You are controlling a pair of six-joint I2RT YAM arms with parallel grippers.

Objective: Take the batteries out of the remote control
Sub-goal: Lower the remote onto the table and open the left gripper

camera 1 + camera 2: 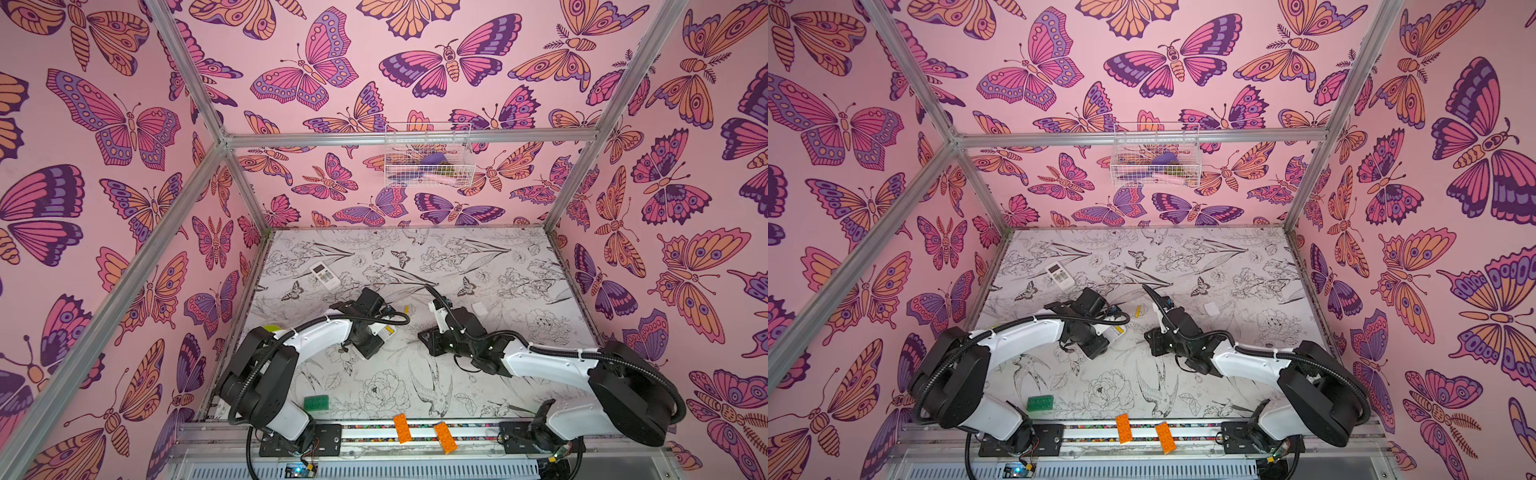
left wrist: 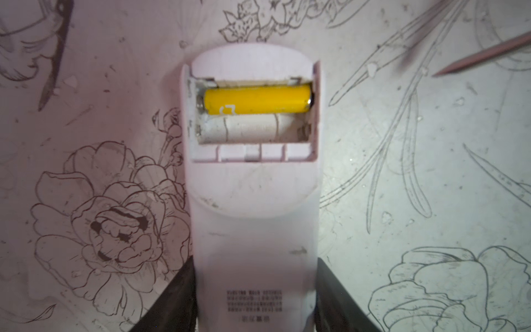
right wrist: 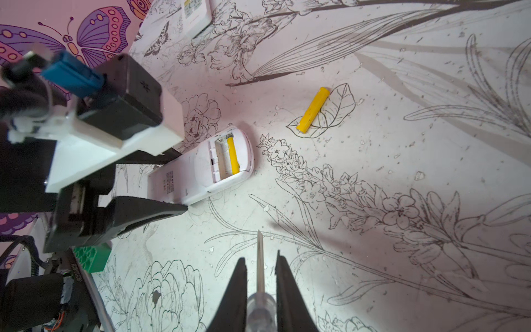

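Jaws, left gripper [image 2: 255,276]: we pinched the white plastic remote control [image 2: 254,230] steady.
Jaws, right gripper [image 3: 260,257]: clamped a thin clear-handled screwdriver [image 3: 261,310], likely for prying.
Yellow cylindrical battery [image 2: 257,100]: seated.

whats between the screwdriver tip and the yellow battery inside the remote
Only bare tabletop and the edge of the remote, in the right wrist view.

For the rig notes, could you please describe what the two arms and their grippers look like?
The left arm and right arm have white shells between black joints, each with a ribbed black cable fastened by white ties. The left gripper and right gripper have black wedge-shaped fingers; the left carries a white bracket and blue plug.
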